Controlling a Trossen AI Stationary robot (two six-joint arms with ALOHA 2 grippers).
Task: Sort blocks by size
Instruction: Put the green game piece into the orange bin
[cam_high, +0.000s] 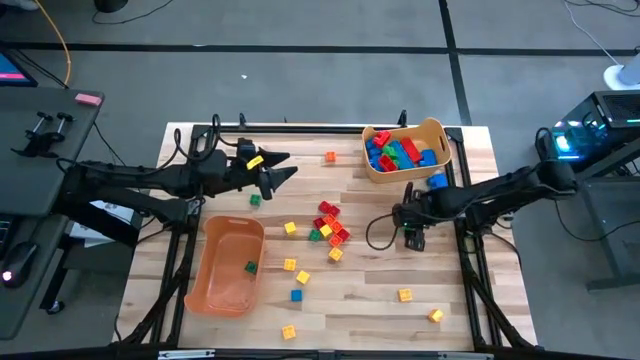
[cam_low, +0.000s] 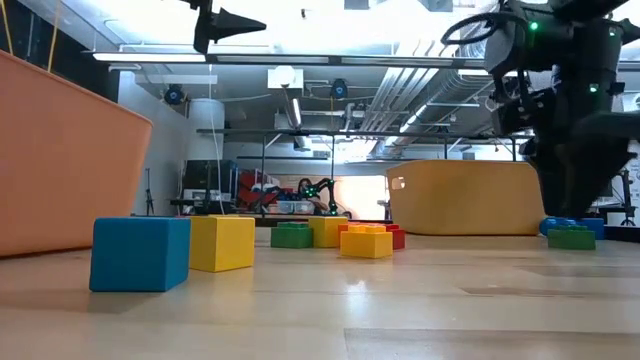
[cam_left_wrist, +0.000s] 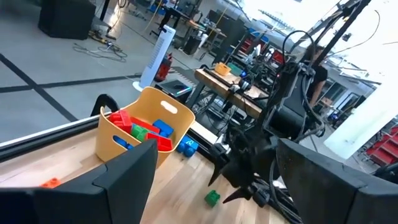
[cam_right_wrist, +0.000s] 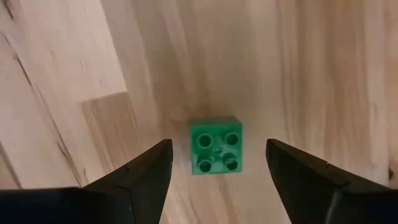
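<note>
My right gripper (cam_right_wrist: 217, 174) hangs part open, straight above a small green square plastic brick with four studs (cam_right_wrist: 216, 145), which sits flat on the pale wooden worktop (cam_right_wrist: 323, 74), studs up, between my two fingers but touching neither. In the high view my right gripper (cam_high: 414, 237) is near the worktop's right side, in front of the tan plastic bin of big red, blue and green bricks (cam_high: 436, 131).

I judge this brick light, rigid and smooth-walled: it will not crush, but it could skate on the wood or twist if one finger reaches it first. The best hold is on two opposite flat side walls, low on the body rather than on the studs, with the fingers square to the faces; it looks square to my jaw line already, so no wrist turn is needed.

My left gripper (cam_high: 283, 168) waits raised over the far left part, fingers parted and empty, behind the orange translucent plastic bin (cam_high: 228, 265).
</note>
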